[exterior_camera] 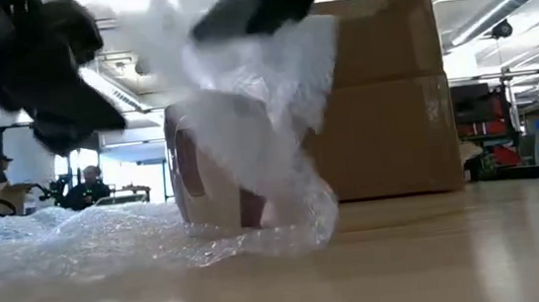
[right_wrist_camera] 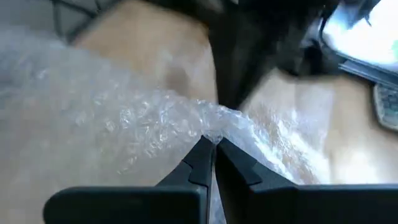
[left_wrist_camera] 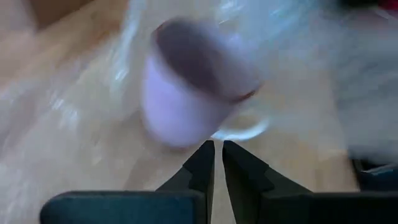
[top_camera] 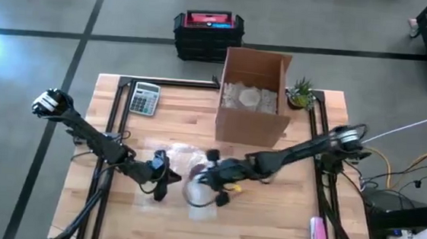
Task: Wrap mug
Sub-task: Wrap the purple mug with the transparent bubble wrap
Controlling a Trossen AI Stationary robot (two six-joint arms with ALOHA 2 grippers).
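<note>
Mug (exterior_camera: pixel 213 166) is sitting upright on the bubble wrap (exterior_camera: pixel 89 238) near the middle front of the bench (top_camera: pixel 267 215), with its handle showing in the left wrist view. Right claw (right_wrist_camera: pixel 213 144) is pinching a gathered edge of the wrap, fingers pressed together on it, and is lifting that flap up and over the mug, so the sheet is draping down one side and the top. Left claw (left_wrist_camera: pixel 217 149) is sitting just beside the mug on the other side, fingers pressed together with only a thin slit between them, apparently on nothing, though a thin layer of wrap there can't be ruled out. Progress looks like early to mid fold: one flap is going over, the mug's pinkish wall is showing through, and the rest of the sheet is lying flat on the bench toward the left arm; the remaining sides need folding round and tucking. Farther back, an open cardboard box (top_camera: pixel 253 100) with padding inside is standing behind the mug, a calculator (top_camera: pixel 145 97) is lying at the back left, a small potted plant (top_camera: pixel 301 94) is next to the box, and a black and red case (top_camera: pixel 209 34) is on the floor beyond. No writing or brand is readable anywhere.
</note>
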